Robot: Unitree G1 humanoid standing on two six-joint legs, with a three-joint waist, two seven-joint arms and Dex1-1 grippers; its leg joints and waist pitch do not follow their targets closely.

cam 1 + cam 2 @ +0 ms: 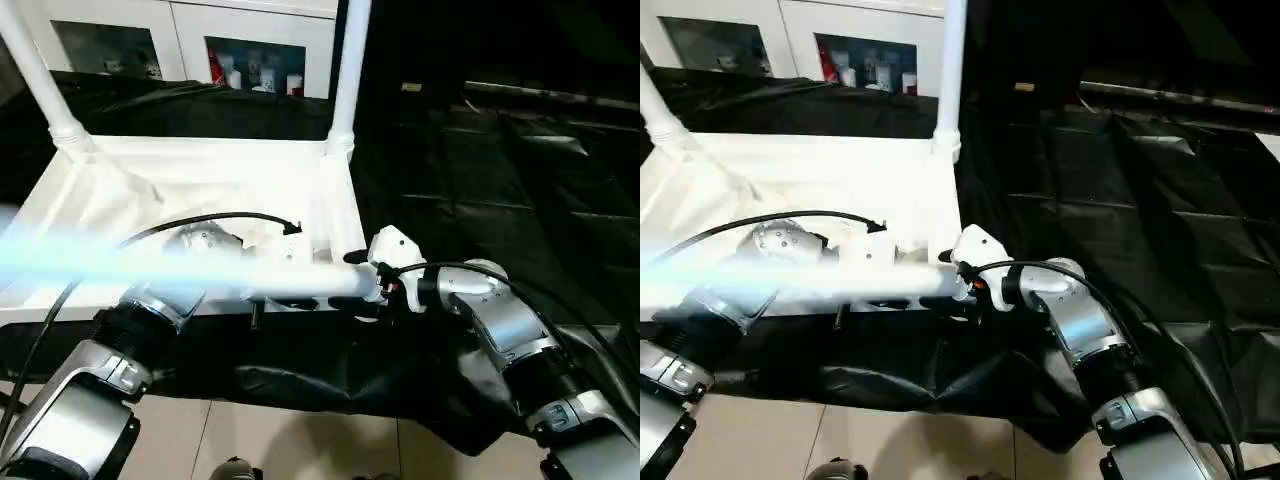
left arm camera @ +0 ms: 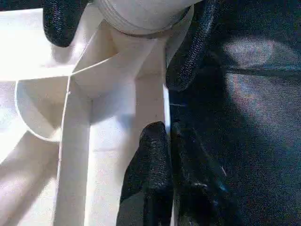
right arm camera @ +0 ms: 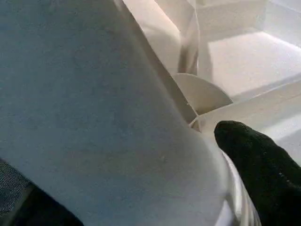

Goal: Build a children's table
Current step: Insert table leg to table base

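The tabletop (image 1: 215, 165) lies upside down on the black-covered worktop (image 1: 480, 170). The right hand (image 1: 366, 287) grips the third leg (image 1: 200, 275) at the near corner socket (image 2: 117, 61). The left hand (image 2: 162, 155), pinched shut, holds the rim. The leg sits tilted, so pushing may jam it or slide the tabletop.

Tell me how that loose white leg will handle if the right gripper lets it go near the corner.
The leg is a smooth round tube, so it would likely roll and feel slippery. It looks stiff and fairly light. Held at a tilt over the tabletop, it could tip off.
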